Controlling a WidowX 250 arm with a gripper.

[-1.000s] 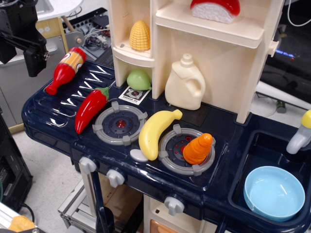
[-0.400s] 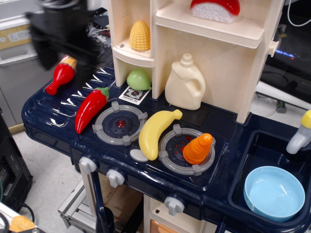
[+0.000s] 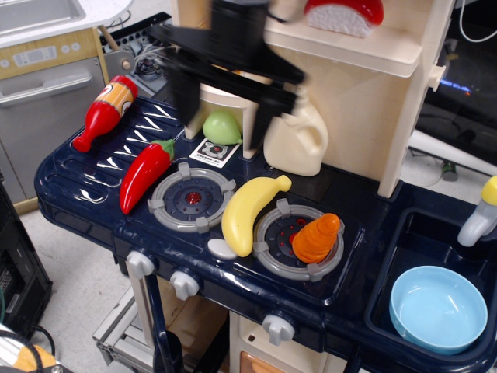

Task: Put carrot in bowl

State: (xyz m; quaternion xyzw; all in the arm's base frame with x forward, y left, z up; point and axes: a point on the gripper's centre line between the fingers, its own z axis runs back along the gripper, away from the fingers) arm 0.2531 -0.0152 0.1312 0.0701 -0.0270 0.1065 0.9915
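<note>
The carrot (image 3: pixel 316 238) lies on the right-hand burner (image 3: pixel 299 240) of the toy stove, tip pointing up and back, with nothing gripping it. The banana (image 3: pixel 247 211) lies just beside it to the left, its end overlapping the burner rim. The light blue bowl (image 3: pixel 438 308) sits empty in the sink (image 3: pixel 397 242), to the right and well apart from the carrot.

The gripper (image 3: pixel 221 97) hangs above the back of the desk (image 3: pixel 78 194), blurred, its two dark fingers (image 3: pixel 184 105) spread wide with nothing between them, in front of the green fruit (image 3: pixel 221 127) and the cream jug (image 3: pixel 297 135).

The likely trouble is that a wide-open descent catches the banana or pushes the ridged carrot off the burner. The shelf unit (image 3: pixel 353 47) overhangs close behind, so room is tight at the back; the front and right side toward the sink look open.
</note>
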